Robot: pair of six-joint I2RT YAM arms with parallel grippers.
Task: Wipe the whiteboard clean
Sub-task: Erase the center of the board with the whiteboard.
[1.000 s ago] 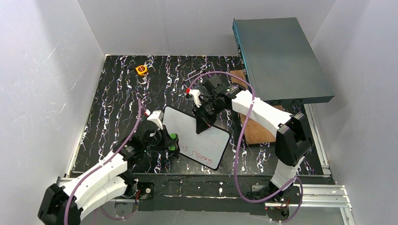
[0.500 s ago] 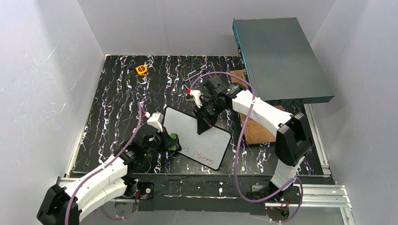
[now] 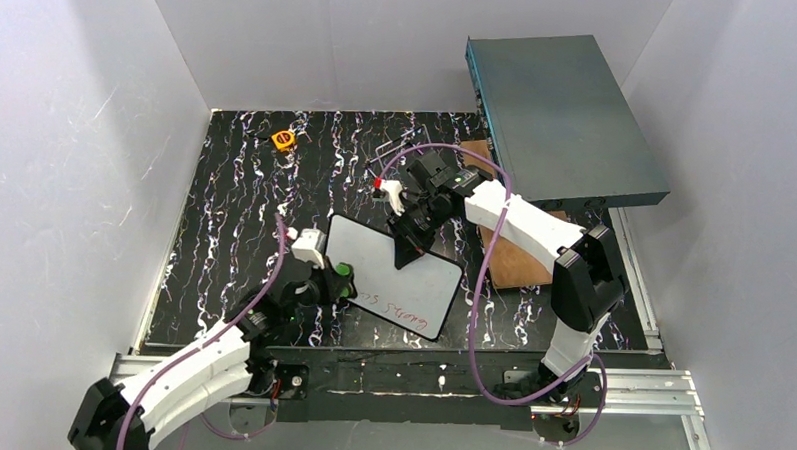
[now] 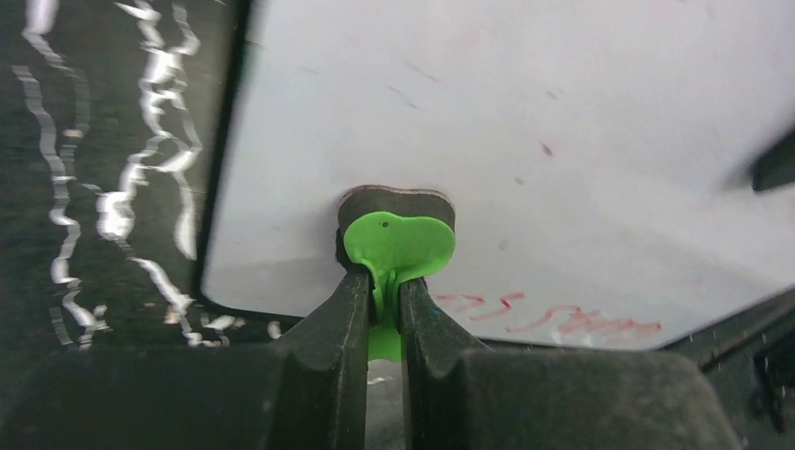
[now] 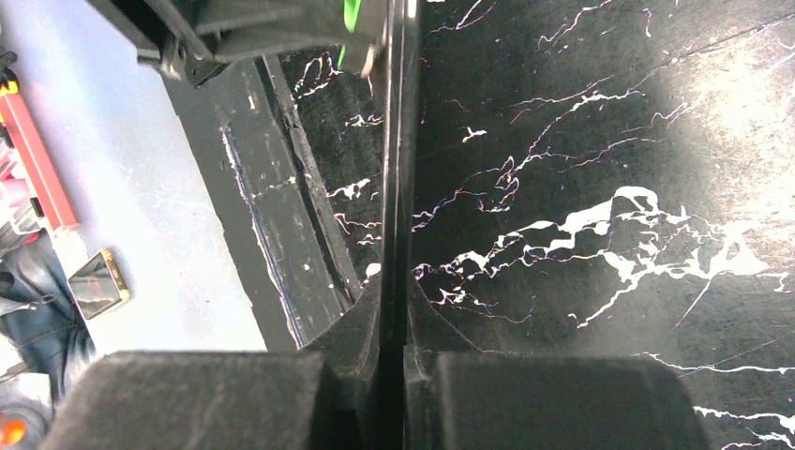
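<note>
My left claw (image 4: 384, 305), clenched on the green eraser (image 4: 398, 239), presses it to the board (image 4: 562, 141) held up over the tabletop (image 3: 236, 179); my right claw (image 5: 394, 319) pinches the board's far edge; the red writing (image 4: 553, 321) lies right of the eraser along the long near edge, nearest my left arm.

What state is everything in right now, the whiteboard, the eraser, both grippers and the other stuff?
whiteboard, clamped at its far edge, red writing along the near edge
green eraser, pinched, pad against the whiteboard
left gripper, shut on the green eraser
right gripper, shut on the whiteboard
metal box, at far right, covering part of the wooden board
tape measure, lying loose at far left
</note>
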